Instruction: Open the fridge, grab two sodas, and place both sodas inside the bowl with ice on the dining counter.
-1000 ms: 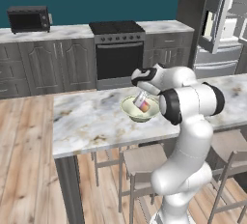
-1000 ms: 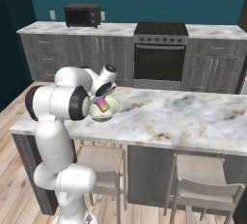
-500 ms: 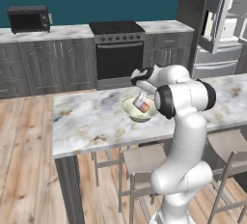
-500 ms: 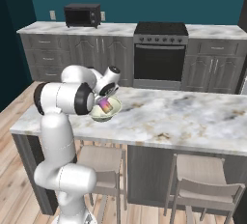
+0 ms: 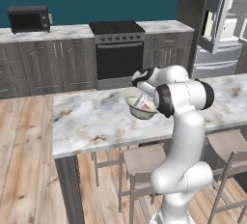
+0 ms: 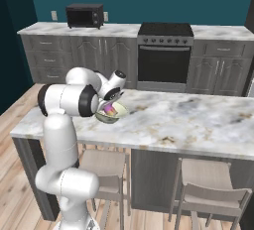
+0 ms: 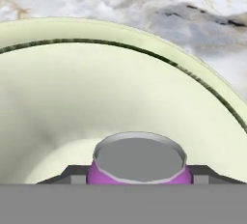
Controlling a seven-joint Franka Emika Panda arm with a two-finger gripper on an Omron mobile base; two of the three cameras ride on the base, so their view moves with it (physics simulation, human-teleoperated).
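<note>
My gripper (image 7: 139, 175) is shut on a purple soda can (image 7: 139, 162), whose grey top sits between the two dark fingertips. The can presses against the inside of the pale cream-green bowl (image 7: 120, 92), tipping it. From the left base view, the bowl (image 5: 136, 113) rests on the white marble dining counter (image 5: 91, 121), and my gripper (image 5: 144, 101) reaches down into it with the can (image 5: 144, 106). In the right base view, the can (image 6: 110, 109) shows purple and orange inside the bowl (image 6: 115, 119). The fridge (image 5: 226, 30) stands at the back right with a door open.
Stools (image 6: 101, 164) stand under the dining counter's near edge. A stove (image 5: 118, 49) and dark grey cabinets (image 5: 43, 63) line the back wall, with a microwave (image 5: 28, 19) on top. The counter stretches bare to the right of the bowl (image 6: 198, 125).
The arm's elbow has shifted a little to the left while the hand stays over the bowl. The can is still gripped.
</note>
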